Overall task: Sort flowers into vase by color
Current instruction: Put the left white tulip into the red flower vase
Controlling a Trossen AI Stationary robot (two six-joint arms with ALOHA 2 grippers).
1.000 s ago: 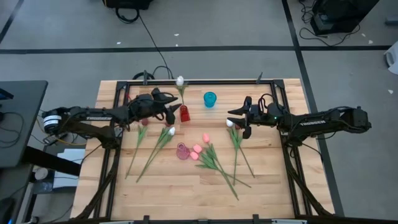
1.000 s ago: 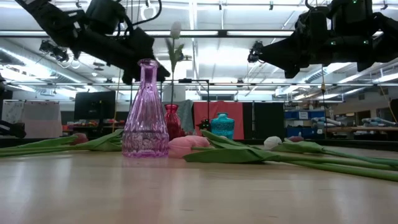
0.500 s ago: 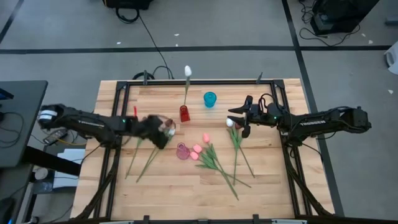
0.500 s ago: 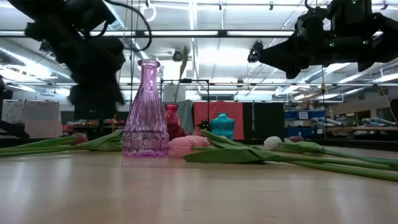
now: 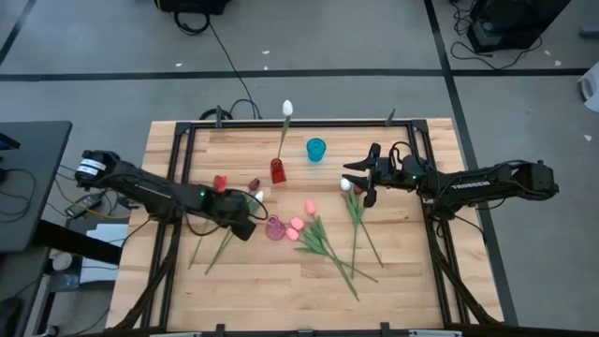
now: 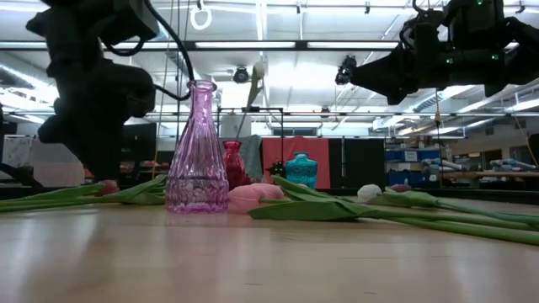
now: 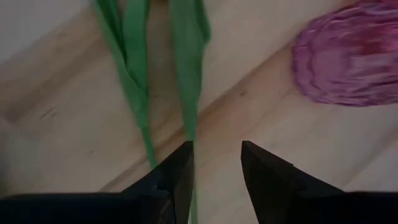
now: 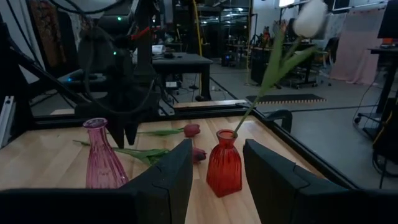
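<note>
Three small vases stand on the table: purple (image 5: 274, 227), red (image 5: 278, 170) and teal (image 5: 316, 149). One white tulip (image 5: 287, 108) stands with its stem in the red vase, leaning toward the far edge. Two maroon tulips (image 5: 220, 183) and a white one (image 5: 259, 196) lie left of the purple vase. Pink tulips (image 5: 297, 224) and another white one (image 5: 345, 185) lie to its right. My left gripper (image 5: 239, 225) is open and points down over the green stems (image 7: 189, 74) beside the purple vase (image 7: 351, 59). My right gripper (image 5: 360, 183) is open and hovers above the white tulip lying on the right. My left gripper has one green stem (image 7: 189, 134) running past the inner side of one finger (image 7: 177, 177), between the open fingers, which come from above. The stem lies flat on the table. Whether the finger touches it, I cannot tell.
The low view shows the purple vase (image 6: 197, 147) closest to the near edge, with tulip leaves (image 6: 337, 206) spread to its right. The right wrist view looks across at the red vase (image 8: 224, 163) and the left arm (image 8: 115, 93). Bare wood lies toward the near edge.
My left gripper has moved from beside the red vase toward the near edge and down, tipping to point at the stems left of the purple vase. The white tulip in the red vase has swung its head farther toward the far edge. The right maroon tulip's head now shows uncovered.
</note>
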